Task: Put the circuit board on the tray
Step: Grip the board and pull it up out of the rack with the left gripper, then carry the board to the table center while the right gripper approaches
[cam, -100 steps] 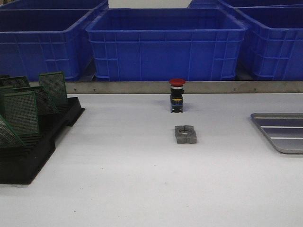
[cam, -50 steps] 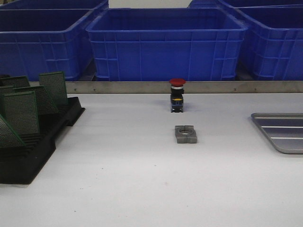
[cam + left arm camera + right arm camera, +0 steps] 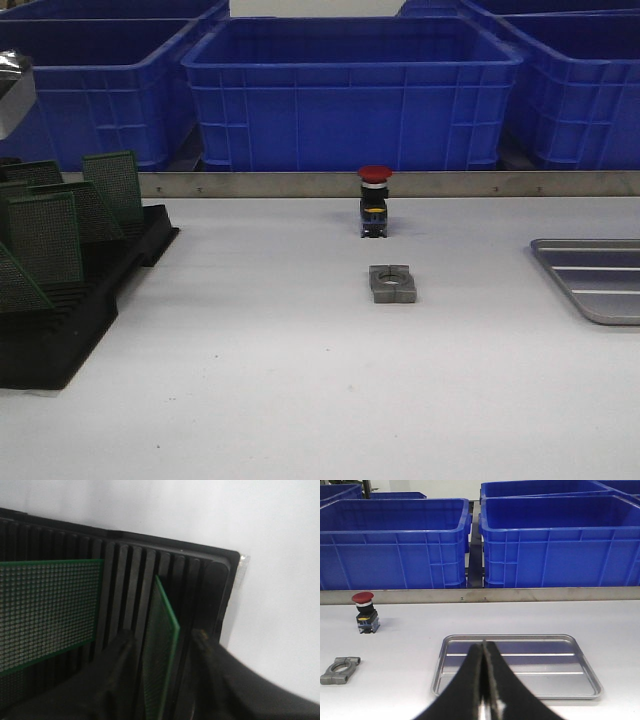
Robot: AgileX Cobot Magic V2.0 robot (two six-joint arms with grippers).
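At the left edge of the table, the left gripper [image 3: 160, 645] stands open astride one upright circuit board [image 3: 161, 650] in the black rack [image 3: 70, 320].

The tray [image 3: 600, 280] lies empty, well apart at the far right, with the right gripper [image 3: 485, 680] closed short of it. To grip well, I judge the fingers [image 3: 120, 655] should close squarely on the board's faces, then lift straight out of the slot.

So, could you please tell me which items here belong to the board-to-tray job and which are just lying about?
Belong to the job:
circuit board between the open left gripper fingers
black rack
tray

Lying about:
red push button
metal bracket
blue bins
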